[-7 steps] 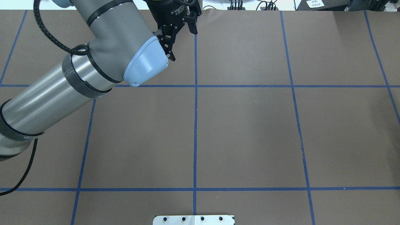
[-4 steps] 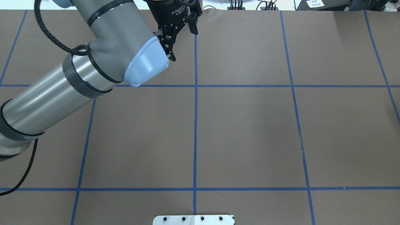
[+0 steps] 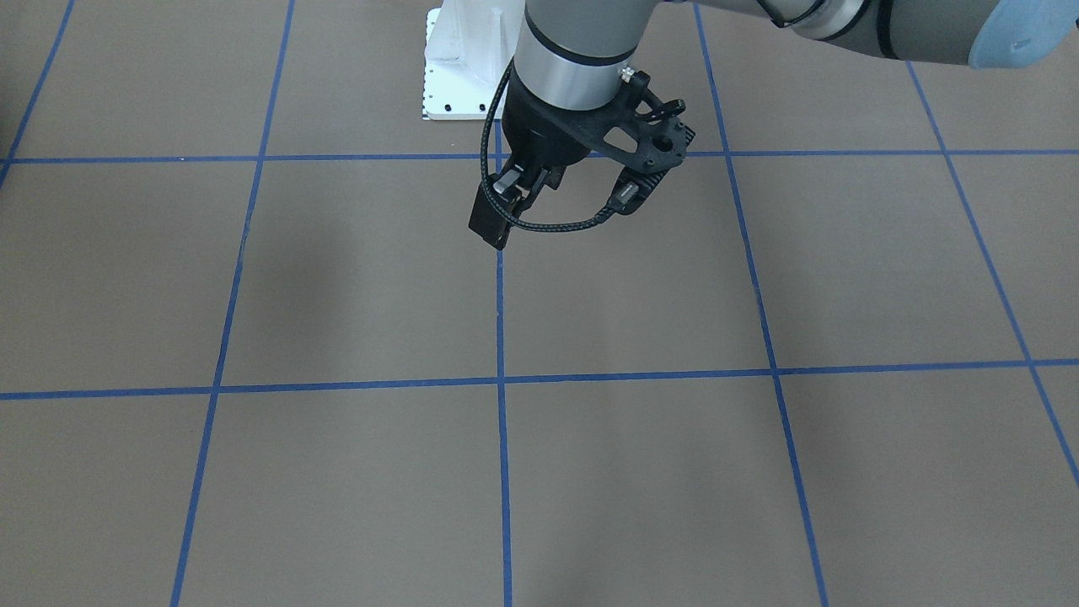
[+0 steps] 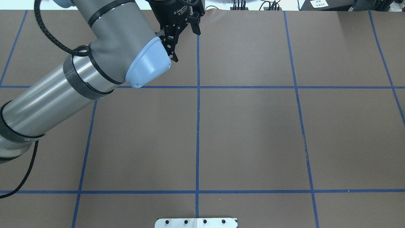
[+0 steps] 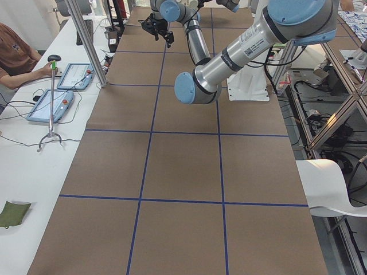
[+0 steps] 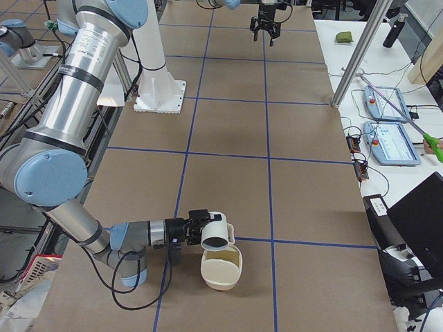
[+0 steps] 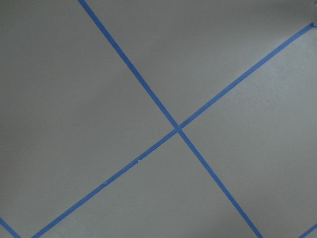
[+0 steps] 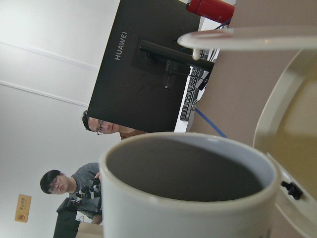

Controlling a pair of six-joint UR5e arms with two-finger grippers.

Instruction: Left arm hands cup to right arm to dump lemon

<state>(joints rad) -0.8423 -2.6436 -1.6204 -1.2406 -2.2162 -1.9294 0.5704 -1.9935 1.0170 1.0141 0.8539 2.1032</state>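
The cup, a cream-white mug with a dark grey inside, lies tipped on its side at the tip of my right gripper. Its mouth faces a cream bowl below it. This gripper is shut on the mug, holding it. The right wrist view shows the mug's mouth close up beside the bowl's rim. My left gripper hangs open and empty over the table's far middle; it also shows in the front view. The lemon is not visible.
The brown table carries a blue tape grid. A white mount plate sits at the robot's edge. Tablets and a metal post stand on the operators' side. A monitor and two people appear behind the mug.
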